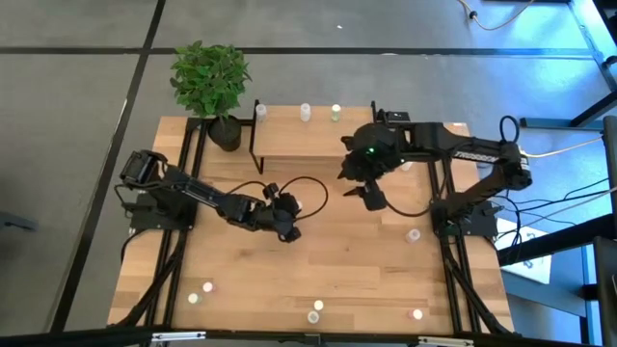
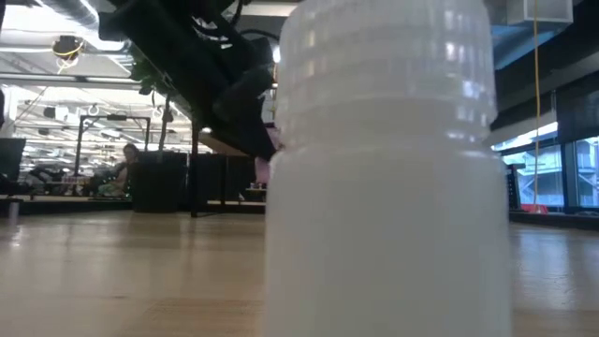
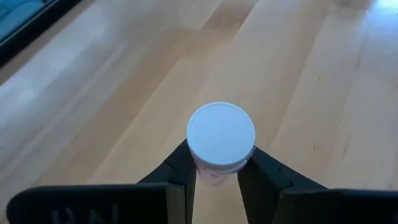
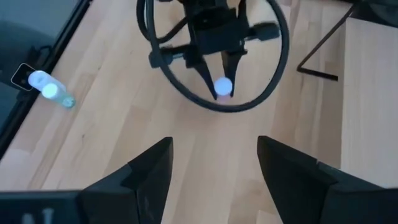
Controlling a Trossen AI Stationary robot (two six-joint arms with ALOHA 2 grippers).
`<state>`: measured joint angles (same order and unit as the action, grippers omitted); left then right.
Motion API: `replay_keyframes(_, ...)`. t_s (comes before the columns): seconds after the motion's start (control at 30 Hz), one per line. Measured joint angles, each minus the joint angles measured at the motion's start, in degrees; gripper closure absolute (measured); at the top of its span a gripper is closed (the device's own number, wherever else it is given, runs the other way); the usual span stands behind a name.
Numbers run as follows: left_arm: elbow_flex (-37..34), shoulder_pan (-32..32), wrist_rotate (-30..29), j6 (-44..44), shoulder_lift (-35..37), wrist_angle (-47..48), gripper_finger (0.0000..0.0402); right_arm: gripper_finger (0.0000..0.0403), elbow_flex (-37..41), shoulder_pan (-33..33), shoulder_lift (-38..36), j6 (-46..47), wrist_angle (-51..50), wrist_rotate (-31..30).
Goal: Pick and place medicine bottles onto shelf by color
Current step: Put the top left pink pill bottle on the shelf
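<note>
Between left pincer (image 3: 217,177) fingers — white-capped bottle (image 3: 220,138)

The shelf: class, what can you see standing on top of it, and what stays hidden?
On the shelf, three small bottles stand along its far edge, one green-bodied. The right arm covers its right end, so anything there cannot be seen.

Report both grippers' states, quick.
Left gripper: jaws shut on a white-capped medicine bottle, mid-table.
Right gripper: jaws open, holding nothing, near the shelf.
</note>
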<state>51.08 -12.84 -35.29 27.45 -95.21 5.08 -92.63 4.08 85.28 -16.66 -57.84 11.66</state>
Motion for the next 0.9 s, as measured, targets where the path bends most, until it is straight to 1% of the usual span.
replay_keyframes(0.07,-0.07,-0.02,0.26,-0.61,-0.79,-0.68,0.0320,0.0167,2.41,-0.03,-1.28,0.12,2.33,0.01)
replay_keyframes(0.13,-0.01,-0.02,0.82,-1.18,-2.01,-3.99,0.0320,0.0167,4.56,-0.03,-2.45,0.19,4.25,0.00)
replay_keyframes(0.27,-0.01,0.13,1.61,-2.61,-3.75,-6.52,0.0320,0.0167,6.67,-0.03,-3.70,1.48,5.28,-0.02)
replay_keyframes(0.6,-0.01,0.72,3.61,-2.54,-8.78,-11.23,0.0320,0.0167,6.89,-0.60,-3.78,1.37,5.54,0.50)
replay_keyframes(0.77,-0.01,0.53,4.92,-2.56,-9.43,-12.41,0.0320,0.0167,6.89,-0.60,-3.78,1.16,5.84,0.54)
replay_keyframes(0.83,-0.01,0.50,4.96,-2.57,-9.43,-12.41,0.0320,0.0167,6.89,-0.60,-3.78,0.57,5.84,1.50)
replay_keyframes(0.9,-0.01,0.52,4.83,-2.61,-9.43,-12.40,0.0320,0.0167,6.89,-0.57,-3.78,-1.30,5.84,4.13)
